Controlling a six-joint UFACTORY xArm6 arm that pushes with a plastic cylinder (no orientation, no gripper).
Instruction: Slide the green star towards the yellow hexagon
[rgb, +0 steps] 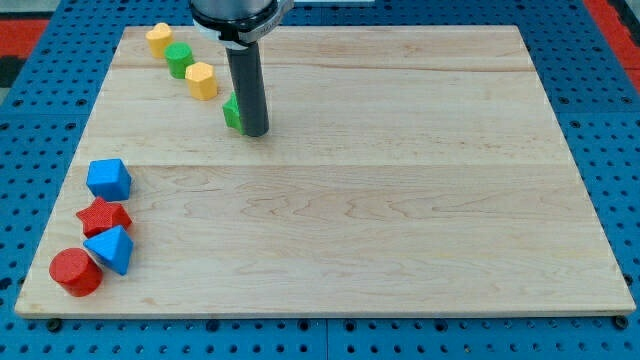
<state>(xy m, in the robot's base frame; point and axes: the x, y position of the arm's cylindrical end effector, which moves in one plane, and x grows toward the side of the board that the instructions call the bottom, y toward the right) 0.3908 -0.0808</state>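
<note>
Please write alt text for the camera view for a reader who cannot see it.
My tip presses the right side of the green star, with the yellow hexagon just up-left of it. Red and blue blocks cluster at the wooden board's bottom-left corner.

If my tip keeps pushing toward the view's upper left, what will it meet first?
My tip sits at the right side of the green star, apparently touching. Pushed onward, the star probably meets the yellow hexagon next, though depth is unclear.
</note>
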